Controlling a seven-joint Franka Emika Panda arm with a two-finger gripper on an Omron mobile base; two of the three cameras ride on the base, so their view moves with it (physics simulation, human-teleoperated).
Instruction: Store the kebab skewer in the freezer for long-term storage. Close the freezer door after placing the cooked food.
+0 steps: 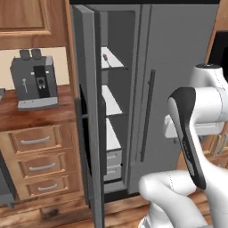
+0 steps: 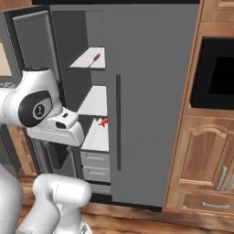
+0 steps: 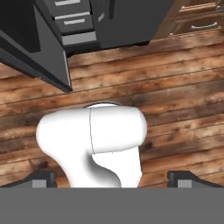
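Wooden floor (image 3: pixel 175 87) showing below the hand; fingers (image 3: pixel 41 178) spread wide, gripping nothing; kebab skewer (image 1: pixel 105 57) looks to be lying on the top shelf of the freezer (image 1: pixel 116 84); freezer door (image 1: pixel 89 111) standing open; next, I'd say: swing round its outer face, push steadily until sealed.

Wood plank floor (image 3: pixel 175 87), brown cabinets with drawers (image 1: pixel 38 164), a coffee machine (image 1: pixel 34 80) on the counter, black built-in oven (image 2: pixel 215 75) opposite.
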